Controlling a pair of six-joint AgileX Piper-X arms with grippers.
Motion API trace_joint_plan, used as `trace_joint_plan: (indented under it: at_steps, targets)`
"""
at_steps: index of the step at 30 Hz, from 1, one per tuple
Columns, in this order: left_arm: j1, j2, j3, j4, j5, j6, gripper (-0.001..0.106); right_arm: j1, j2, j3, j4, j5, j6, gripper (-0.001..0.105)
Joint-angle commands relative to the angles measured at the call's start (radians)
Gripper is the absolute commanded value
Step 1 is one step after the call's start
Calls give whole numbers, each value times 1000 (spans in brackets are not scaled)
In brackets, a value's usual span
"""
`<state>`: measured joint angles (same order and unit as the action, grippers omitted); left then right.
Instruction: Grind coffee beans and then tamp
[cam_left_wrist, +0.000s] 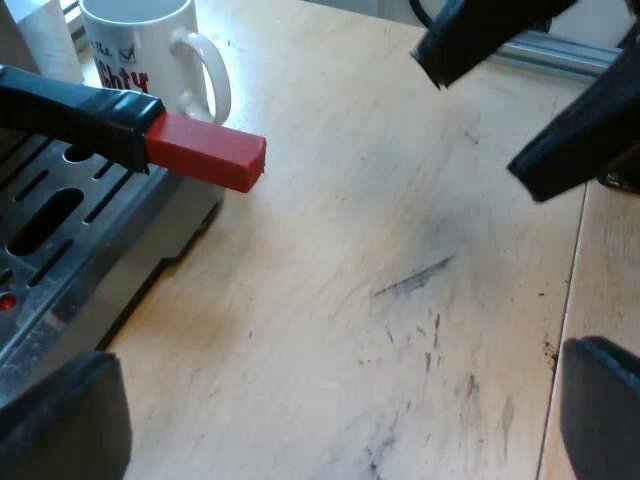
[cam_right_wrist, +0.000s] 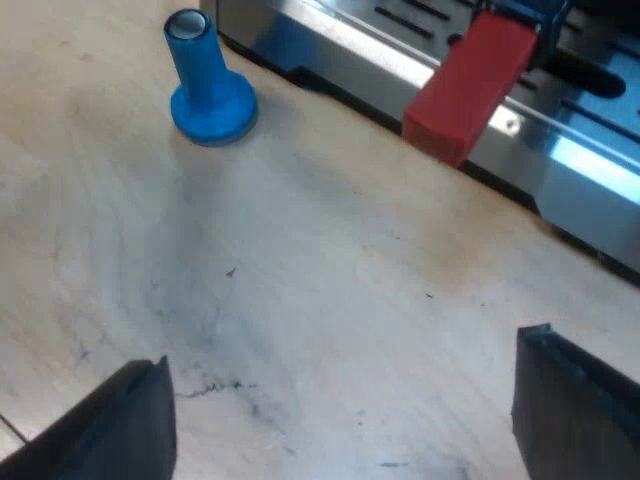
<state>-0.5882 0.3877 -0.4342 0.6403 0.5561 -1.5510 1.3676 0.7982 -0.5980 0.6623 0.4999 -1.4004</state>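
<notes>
Left wrist view: left tool (cam_left_wrist: 335, 400) seen spread, empty, over bench (cam_left_wrist: 400, 200) nr holder handle (cam_left_wrist: 130, 125); right tool (cam_right_wrist: 345, 385) spread too, nr blue tamper (cam_right_wrist: 207, 85).

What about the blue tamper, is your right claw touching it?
Apart. The right wrist view shows bare table between the open right claw and the upright blue tamper.

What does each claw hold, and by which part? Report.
Nothing is held. Both are open above the table: the left claw near the handle's red end, the right claw apart from the blue tamper.
</notes>
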Motion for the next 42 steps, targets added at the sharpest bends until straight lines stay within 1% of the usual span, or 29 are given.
trace_joint_plan:
  at_steps: [1,2,6,7,8,10,11,13,16,21,23,24,25,26,27,29,31,38,42]
  targets:
    - [-2,-2,-1,-17,14,10,88,34,24,-5,-21,80,45,71]
    - [-2,-2,-1,-17,14,10,88,36,25,-5,-26,90,46,71]
    - [-2,-2,-1,-17,14,10,88,87,73,-5,-83,211,104,71]
    - [-2,-2,-1,-17,14,10,88,100,86,-5,-91,257,125,71]
    - [-2,-2,-1,-17,14,10,88,104,92,-5,-93,271,139,71]
    - [-2,-2,-1,-17,14,10,88,126,118,-1,-108,347,191,71]
    - [-2,-2,-1,-17,14,10,88,132,122,1,-113,363,202,71]
    - [-2,-2,-1,-17,14,10,88,151,138,29,-170,398,266,71]
    - [-2,-2,-1,-17,14,10,88,183,155,79,-255,420,334,71]
    - [-2,-2,-1,-17,14,10,88,215,181,132,-351,470,343,71]
    - [-2,-2,-1,-17,14,10,88,215,194,143,-374,470,343,67]
    - [-2,-2,-1,-17,14,10,88,215,202,146,-381,472,343,61]
    - [-2,-2,-1,-17,14,10,88,215,214,149,-386,481,343,51]
    - [-2,-2,-1,-17,14,10,88,215,218,150,-390,489,343,48]
    - [-2,-2,-1,-17,14,10,88,215,232,152,-396,494,343,39]
    - [-2,-2,-1,-14,14,10,88,215,250,151,-397,493,343,31]
    - [-2,-2,-1,-12,14,10,88,215,275,151,-397,493,343,28]
    - [-2,-2,-1,-12,14,10,88,215,322,151,-397,497,343,28]
    - [-2,-2,-1,-12,14,10,88,215,327,151,-407,547,343,28]
